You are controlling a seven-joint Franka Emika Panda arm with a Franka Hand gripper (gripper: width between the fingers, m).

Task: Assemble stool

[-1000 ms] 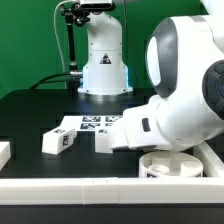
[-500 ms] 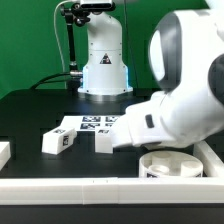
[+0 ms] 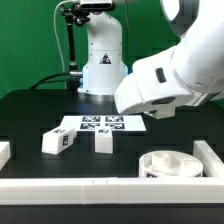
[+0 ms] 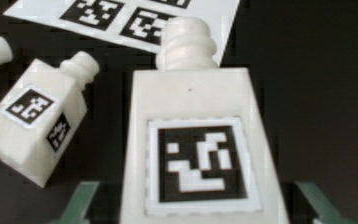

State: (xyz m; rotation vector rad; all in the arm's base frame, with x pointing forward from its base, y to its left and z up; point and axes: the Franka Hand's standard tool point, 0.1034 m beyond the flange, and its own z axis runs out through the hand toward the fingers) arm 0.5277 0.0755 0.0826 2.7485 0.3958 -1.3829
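Stool leg (image 4: 194, 130): lying between your end effector's (image 4: 194, 208) jaws, long axis pointing straight away toward the marker board (image 4: 123, 20). You are clenching the end effector on it.

black table (image 3: 30, 115), marker board (image 3: 100, 124), two legs (image 3: 57, 142), seat (image 3: 170, 165)
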